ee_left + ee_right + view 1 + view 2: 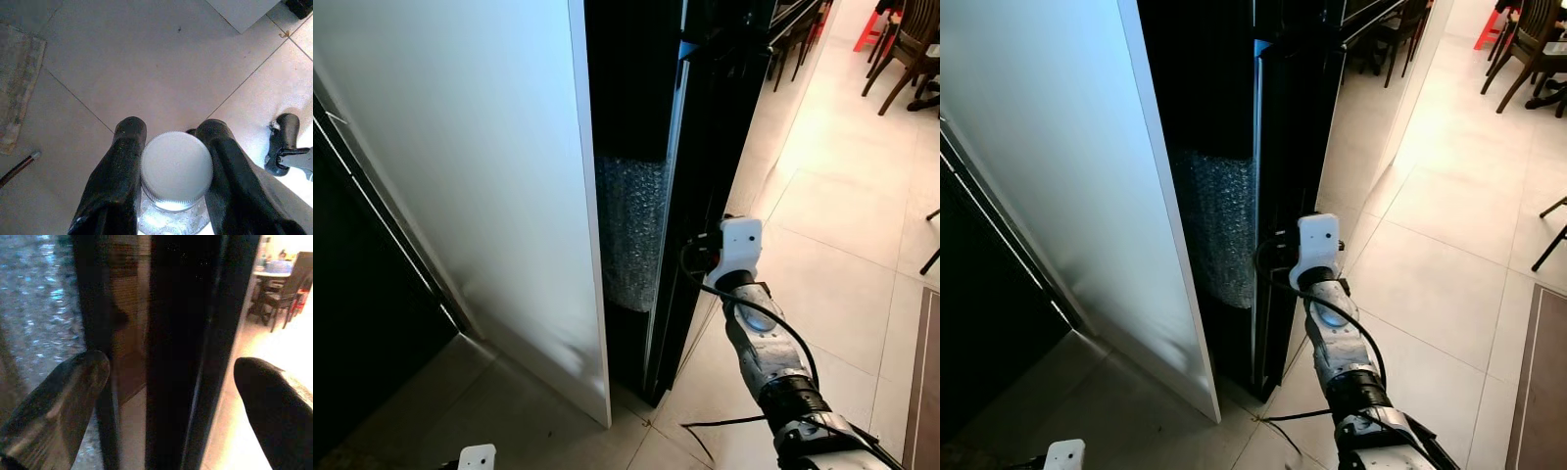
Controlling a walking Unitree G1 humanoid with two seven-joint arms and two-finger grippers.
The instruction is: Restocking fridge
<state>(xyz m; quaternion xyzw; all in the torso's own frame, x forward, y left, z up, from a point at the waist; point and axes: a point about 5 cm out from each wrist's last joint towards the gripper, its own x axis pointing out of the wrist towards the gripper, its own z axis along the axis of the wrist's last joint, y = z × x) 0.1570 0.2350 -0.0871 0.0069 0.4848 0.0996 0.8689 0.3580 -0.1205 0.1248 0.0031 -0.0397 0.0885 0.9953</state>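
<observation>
The black fridge [705,117] stands ahead, its tall door edge [181,333] facing me. My right arm reaches out to it, its white wrist [736,245] close against the door. In the right wrist view my right gripper [171,369] is open, one finger on each side of the door edge, with no visible contact. My left gripper [173,128] hangs low over the tiled floor, shut on a clear jar with a white ribbed lid [176,169]. The left wrist's white corner [477,457] shows at the bottom of the left eye view.
A white panel [460,147] stands left of the fridge, with bubble wrap [628,225] in the gap between them. A dark opening [362,323] lies far left. Wooden chairs [911,49] stand at the far right. A mat [19,83] and a cable [705,426] lie on the floor.
</observation>
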